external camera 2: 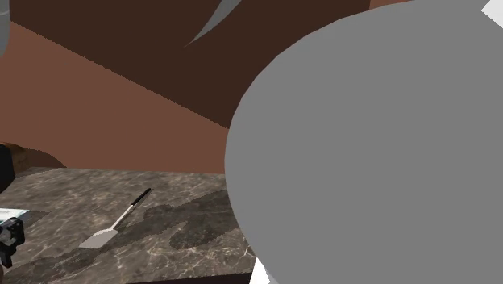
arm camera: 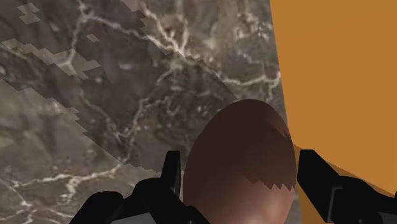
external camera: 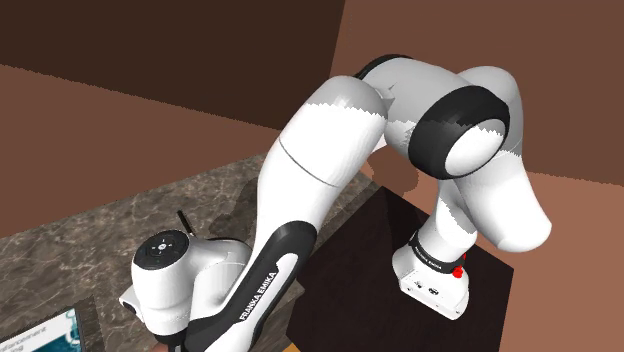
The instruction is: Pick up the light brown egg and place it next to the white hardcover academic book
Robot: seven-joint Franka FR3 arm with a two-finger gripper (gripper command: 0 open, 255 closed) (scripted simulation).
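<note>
Squarely between the fingers of the gripper [arm camera: 240, 167]: the egg [arm camera: 238, 143], smooth, matte brown, long axis running along the fingers, narrow end pointing away from the hand. Reads as clasped, black fingers pressed to both flanks. Hangs over the veined grey-brown marble countertop [arm camera: 95, 95], close to where that countertop meets a flat orange surface [arm camera: 343, 76]. Flat on the same countertop, in the shoulder view: a white book [external camera: 55, 330] with teal cover art.

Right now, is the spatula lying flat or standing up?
Flat: the spatula lies on the marble counter, blade and handle both down.
</note>
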